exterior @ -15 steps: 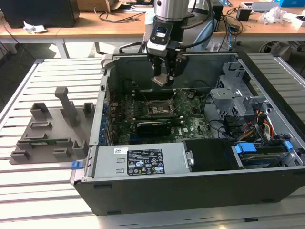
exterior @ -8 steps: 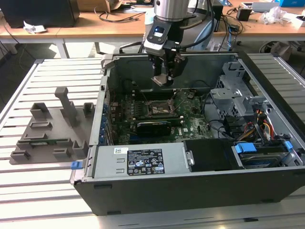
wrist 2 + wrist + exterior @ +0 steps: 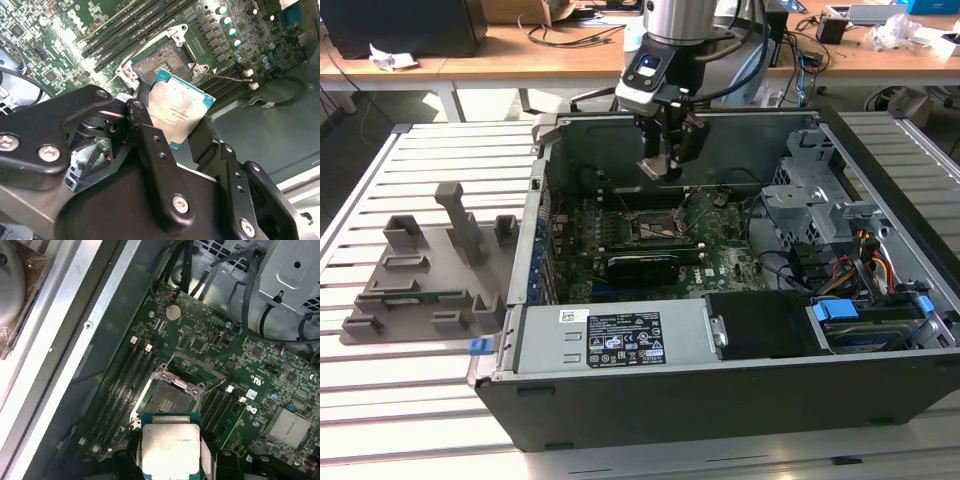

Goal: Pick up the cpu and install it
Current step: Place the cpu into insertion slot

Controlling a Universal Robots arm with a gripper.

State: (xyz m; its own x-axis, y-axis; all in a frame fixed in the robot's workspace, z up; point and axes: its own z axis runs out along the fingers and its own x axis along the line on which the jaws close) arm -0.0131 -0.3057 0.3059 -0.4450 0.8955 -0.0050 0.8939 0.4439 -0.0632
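Above the open socket [image 3: 167, 399], the gripper [image 3: 175, 124] holds the cpu [image 3: 171, 442] level, jaws clamped on its opposite edges, apparently for square seating.

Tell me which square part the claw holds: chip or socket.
The cpu, silvery with a teal rim, gripped in the claw; the dark framed socket sits empty on the motherboard.

Silvery cpu [image 3: 178, 112] between black gripper [image 3: 172, 119] fingers [image 3: 150, 136] — near the bare socket [image 3: 160, 62]; green motherboard [image 3: 60, 30] behind
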